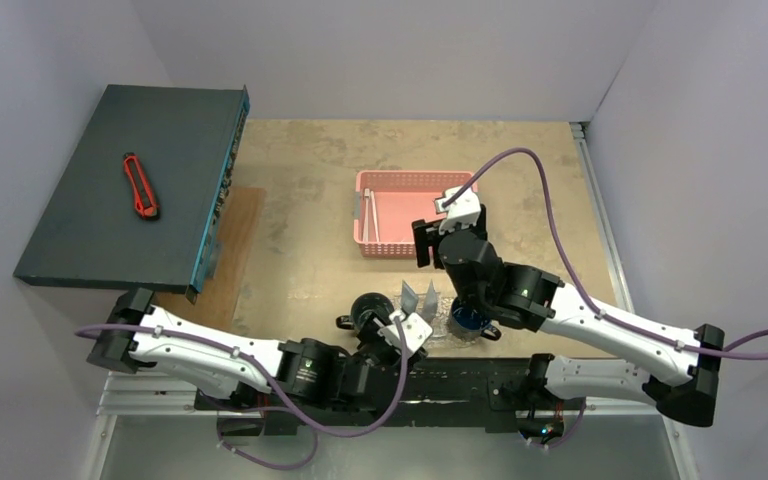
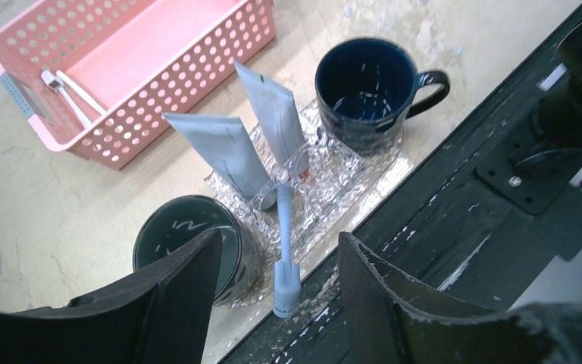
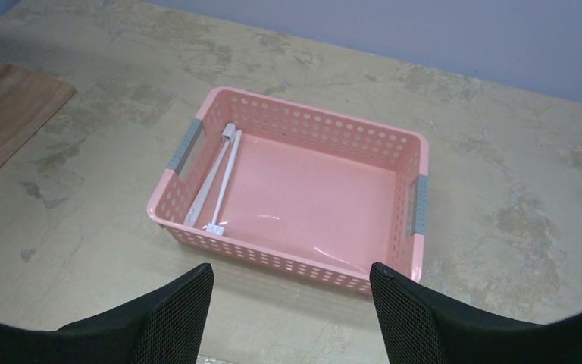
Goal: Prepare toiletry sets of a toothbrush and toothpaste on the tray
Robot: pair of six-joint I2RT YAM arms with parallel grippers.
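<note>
Left gripper (image 2: 280,241) about half open, partly blocking green mug (image 2: 182,227).

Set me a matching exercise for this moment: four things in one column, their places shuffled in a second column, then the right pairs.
Things
1. red utility knife
2. pair of toothbrushes
3. two tubes
4. blue mug

Places
A. middle of the transparent tray
B. inside the pink basket
C. right end of the tray, as the top view shows it
D. on top of the dark box at far left

Pairs: 1-D, 2-B, 3-A, 4-C
</note>
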